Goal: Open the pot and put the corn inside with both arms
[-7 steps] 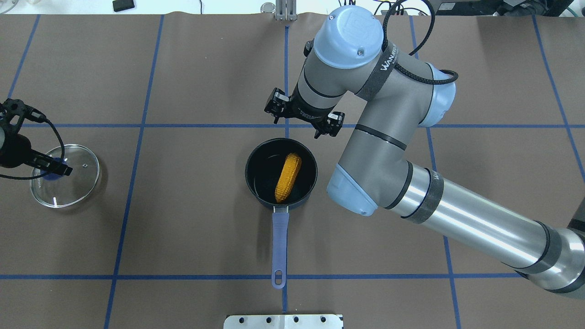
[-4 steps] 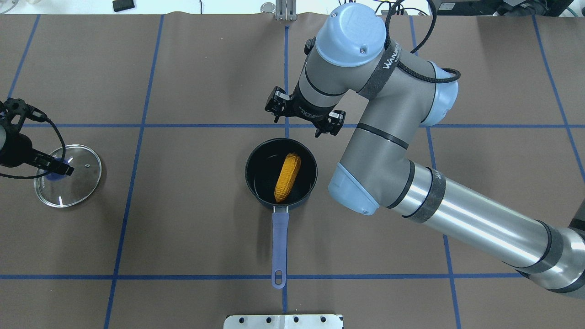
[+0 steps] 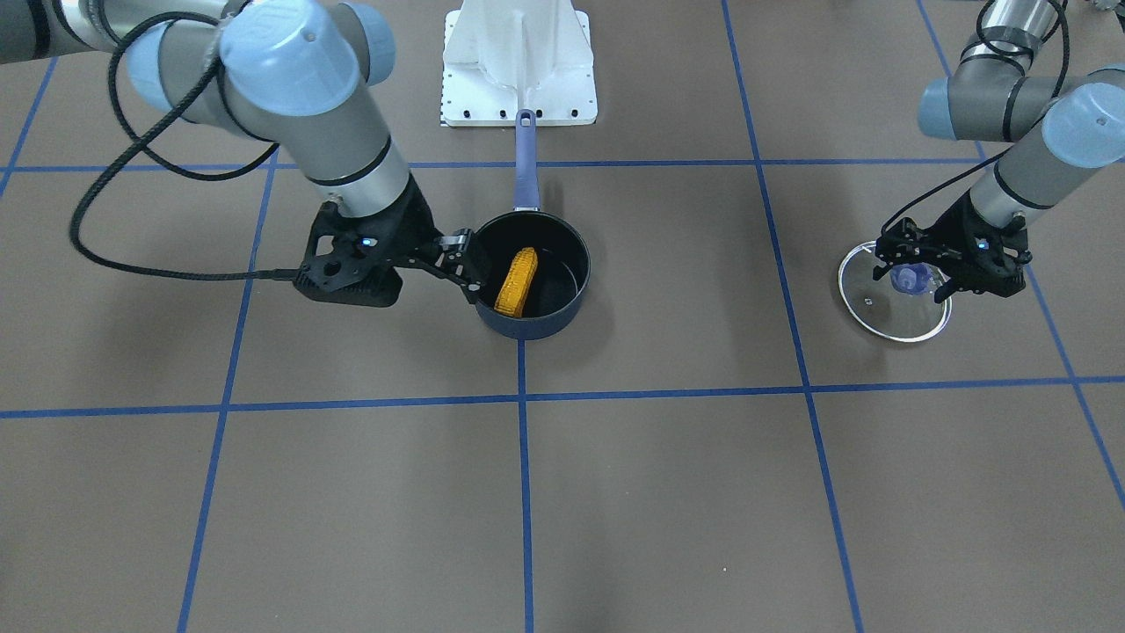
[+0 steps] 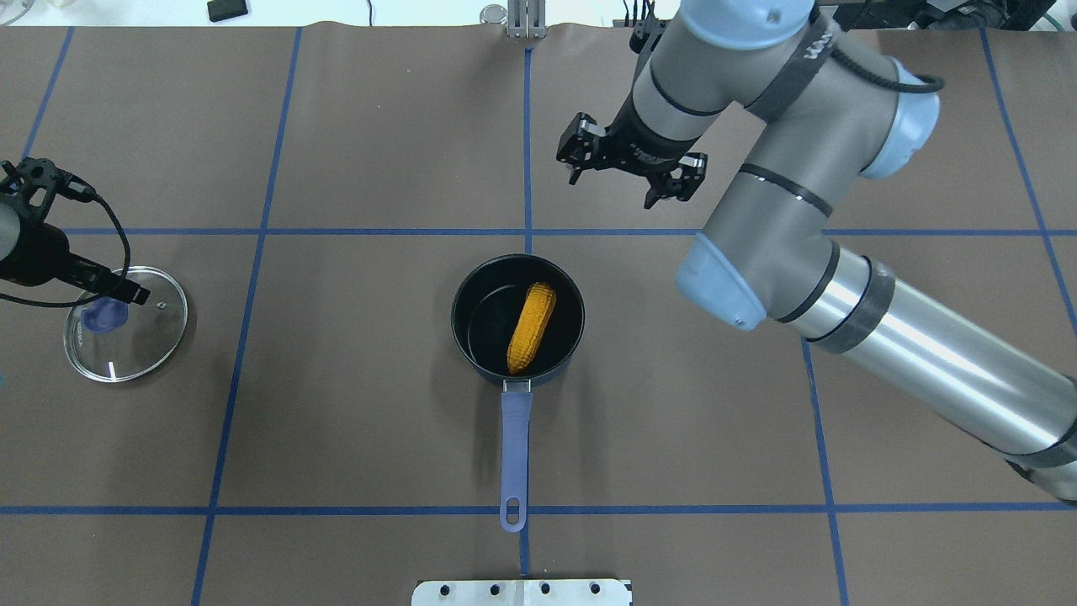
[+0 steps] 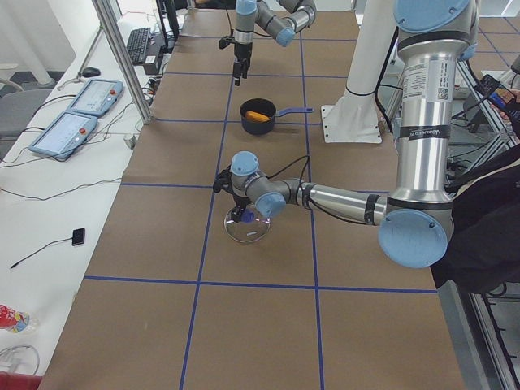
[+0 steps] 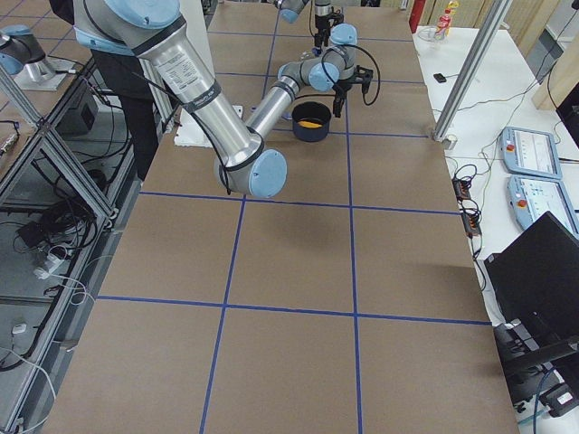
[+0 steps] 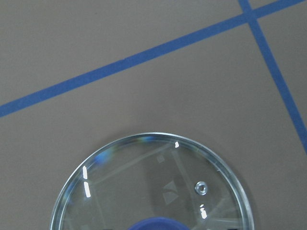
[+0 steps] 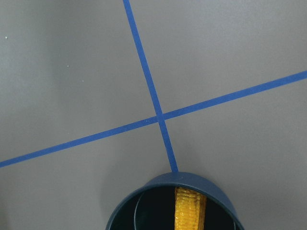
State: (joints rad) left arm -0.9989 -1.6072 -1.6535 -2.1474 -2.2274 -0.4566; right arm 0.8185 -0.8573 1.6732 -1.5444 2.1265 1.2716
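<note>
The pot (image 4: 471, 295) stands open mid-table, its periwinkle handle (image 4: 514, 438) pointing toward the robot. The corn (image 4: 532, 326) lies inside it, tilted; it also shows in the front view (image 3: 517, 281) and the right wrist view (image 8: 189, 208). My right gripper (image 4: 627, 172) is open and empty, raised beyond the pot's far side. In the front view the right gripper (image 3: 464, 262) appears beside the pot's rim (image 3: 562, 303). My left gripper (image 3: 914, 268) is open, hovering just over the lid's blue knob (image 3: 908, 279).
The round glass lid (image 4: 143, 337) lies flat on the table at the far left, its rim filling the bottom of the left wrist view (image 7: 144, 143). A metal base plate (image 4: 522, 592) sits at the near edge. Blue tape lines grid the brown mat.
My right arm has swung up and a little away from the pot. My left gripper has drawn back off the lid's knob, which now shows uncovered.
</note>
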